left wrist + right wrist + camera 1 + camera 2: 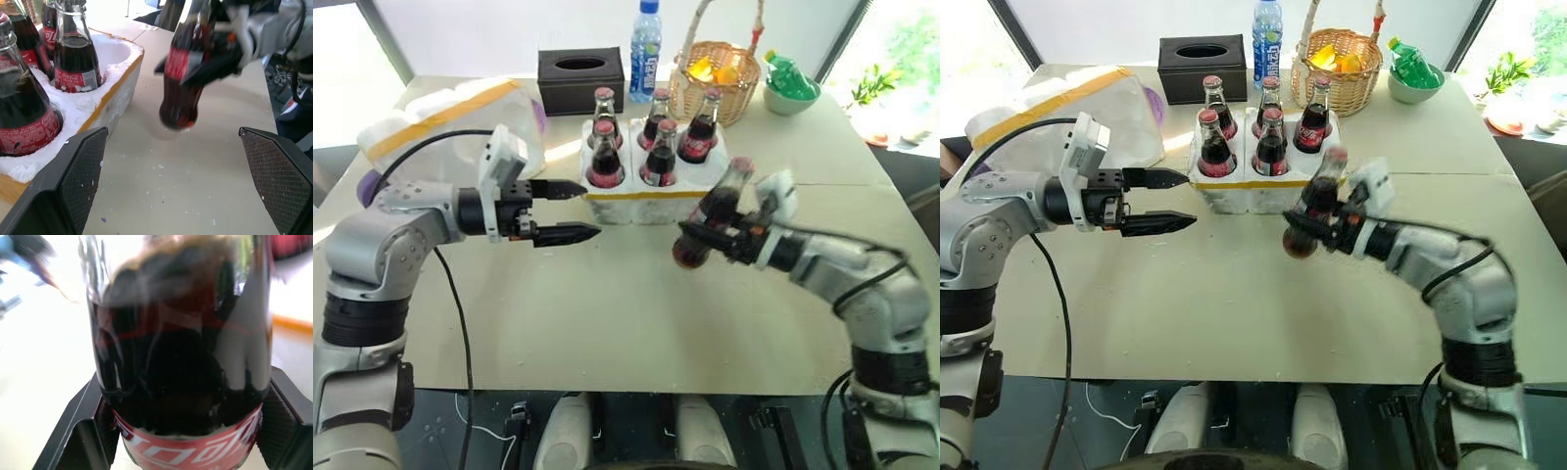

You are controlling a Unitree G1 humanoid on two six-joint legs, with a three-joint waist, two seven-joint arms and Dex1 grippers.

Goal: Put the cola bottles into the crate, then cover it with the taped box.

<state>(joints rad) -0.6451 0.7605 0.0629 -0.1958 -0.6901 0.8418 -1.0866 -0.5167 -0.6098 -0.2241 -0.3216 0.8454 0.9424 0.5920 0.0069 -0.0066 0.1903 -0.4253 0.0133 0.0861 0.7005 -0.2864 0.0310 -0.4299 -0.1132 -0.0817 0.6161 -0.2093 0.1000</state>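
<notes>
Glass cola bottle [1312, 211] is tilting in our right claw [1324, 227], squeezed tight; the crate [1234, 191] is sitting up-left, our left claw [1172, 201] gaping empty.

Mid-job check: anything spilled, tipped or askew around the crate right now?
No spill shows. The sixth cola bottle is tilted, clear of the table, shut in the right end effector just beside the crate, whose near right well is free. White foam crumbs dot the table. The five seated bottles stand upright.
</notes>
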